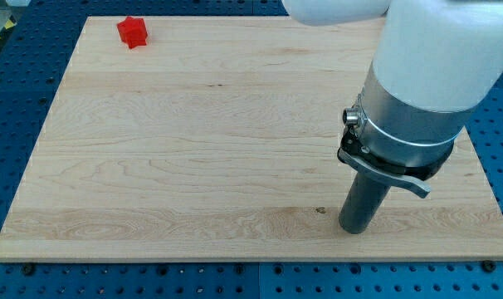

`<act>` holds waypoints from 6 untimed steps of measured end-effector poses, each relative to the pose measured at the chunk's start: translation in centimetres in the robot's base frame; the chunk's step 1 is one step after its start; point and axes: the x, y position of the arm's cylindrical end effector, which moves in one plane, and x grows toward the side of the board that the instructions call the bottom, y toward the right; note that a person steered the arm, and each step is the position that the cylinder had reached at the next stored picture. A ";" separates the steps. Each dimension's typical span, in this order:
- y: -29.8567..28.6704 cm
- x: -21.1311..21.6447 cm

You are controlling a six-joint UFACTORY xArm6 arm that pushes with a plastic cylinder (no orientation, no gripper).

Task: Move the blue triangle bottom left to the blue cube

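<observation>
My tip [354,229] rests on the wooden board [193,149] near its bottom right corner. No blue triangle and no blue cube shows in the camera view; the arm's large body covers the board's right part and could hide them. The only block in sight is a red star-shaped block [132,31] at the board's top left, far from my tip.
The wooden board lies on a blue perforated table [11,100]. The white and silver arm body [426,83] fills the view's top right, above the rod.
</observation>
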 end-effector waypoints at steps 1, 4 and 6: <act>0.0 0.0; 0.9 2.8; 12.4 2.8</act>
